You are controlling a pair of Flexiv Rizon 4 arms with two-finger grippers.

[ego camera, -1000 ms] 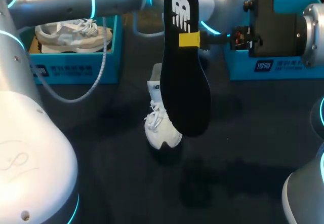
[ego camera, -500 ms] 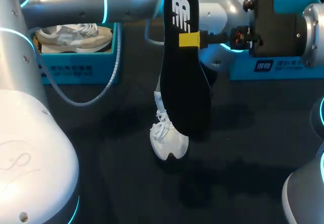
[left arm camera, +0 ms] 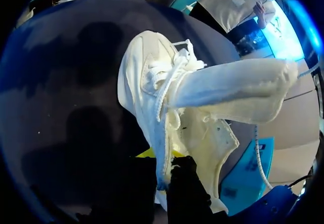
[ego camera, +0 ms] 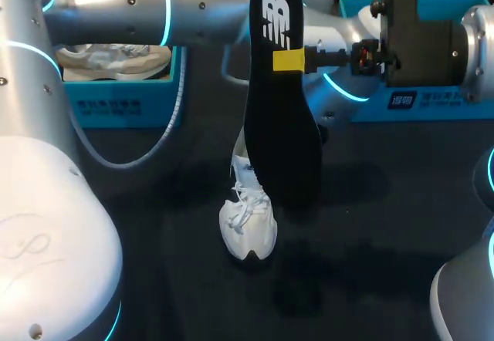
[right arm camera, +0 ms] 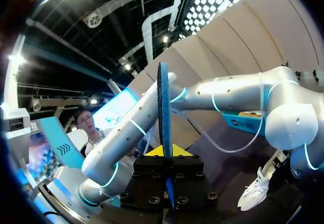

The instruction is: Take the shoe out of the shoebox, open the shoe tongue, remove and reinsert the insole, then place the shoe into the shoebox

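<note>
Since half a second ago the shoe [ego camera: 247, 221], toe-down over the bench [ego camera: 386, 225], has swung its toe left and nearer the camera. The insole [ego camera: 282, 102] has held still, upright above it. The head view hides the left jaws behind the insole. The left wrist view shows them clamped on the shoe's side wall, tongue [left arm camera: 228, 89] flipped out. The right wrist view shows the right jaws pinching the insole edge-on.

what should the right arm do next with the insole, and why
Probably lower the insole toe-first toward the opening of the shoe. The right jaws hold it upright in the air, toe end down, while the left jaws grip the shoe's collar with the tongue pulled open.
</note>
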